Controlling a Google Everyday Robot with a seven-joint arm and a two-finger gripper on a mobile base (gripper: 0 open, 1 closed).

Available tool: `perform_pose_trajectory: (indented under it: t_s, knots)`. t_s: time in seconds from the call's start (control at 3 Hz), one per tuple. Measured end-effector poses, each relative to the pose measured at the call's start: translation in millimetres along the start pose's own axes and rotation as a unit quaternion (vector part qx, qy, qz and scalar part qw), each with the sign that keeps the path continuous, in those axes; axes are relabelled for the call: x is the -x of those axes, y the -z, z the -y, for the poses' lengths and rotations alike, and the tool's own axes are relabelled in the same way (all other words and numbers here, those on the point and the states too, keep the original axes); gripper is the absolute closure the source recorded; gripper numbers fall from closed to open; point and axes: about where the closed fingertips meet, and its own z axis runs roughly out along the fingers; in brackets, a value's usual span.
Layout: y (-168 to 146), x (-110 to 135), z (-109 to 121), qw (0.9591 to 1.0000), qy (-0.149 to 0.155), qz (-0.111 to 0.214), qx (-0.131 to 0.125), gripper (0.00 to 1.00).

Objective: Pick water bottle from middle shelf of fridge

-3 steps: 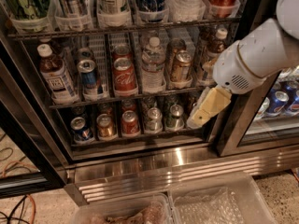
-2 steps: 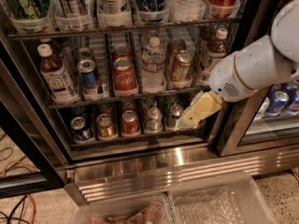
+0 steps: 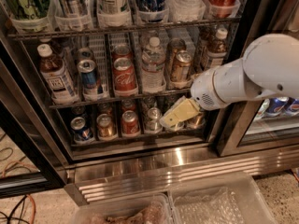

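Note:
The fridge point(image 3: 154, 160) stands open before me, with dark frames and a shiny steel base grille. On its middle shelf point(image 3: 88, 100) the water bottle point(image 3: 153, 65) stands upright, clear and ribbed with a white cap, between a red cola can point(image 3: 124, 74) and a bronze can point(image 3: 180, 67). Brown-liquid bottles stand at the shelf's left point(image 3: 55, 73) and right point(image 3: 216, 43). My gripper point(image 3: 170, 119), with yellowish fingers on a white arm point(image 3: 252, 73), hangs below and right of the water bottle, in front of the bottom rack's cans. It holds nothing.
The top shelf point(image 3: 121, 28) holds tall cans and bottles in clear trays. The bottom rack point(image 3: 117, 125) holds several short cans. A closed glass door point(image 3: 275, 111) is at the right. Two clear plastic bins point(image 3: 219, 204) lie on the floor in front. Cables point(image 3: 14, 209) lie at the lower left.
My arm and gripper have moved left and slightly down across the fridge front, toward the centre of the bottom rack. The bottles and cans have not moved.

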Motion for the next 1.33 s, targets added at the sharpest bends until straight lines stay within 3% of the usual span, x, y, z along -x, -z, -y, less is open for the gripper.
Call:
perform_pose_trajectory:
  t_s: [0.33,0.67,1.0,1.33]
  knots:
    - [-27,21,2,0.9998,0.009,0.02,-0.002,0.0]
    - [-28,22,2,0.9997,0.01,0.022,-0.003,0.0]
    - [-27,24,7,0.9992,-0.011,0.037,-0.008,0.0]
    - [-46,30,8,0.9964,-0.045,0.071,-0.01,0.0]
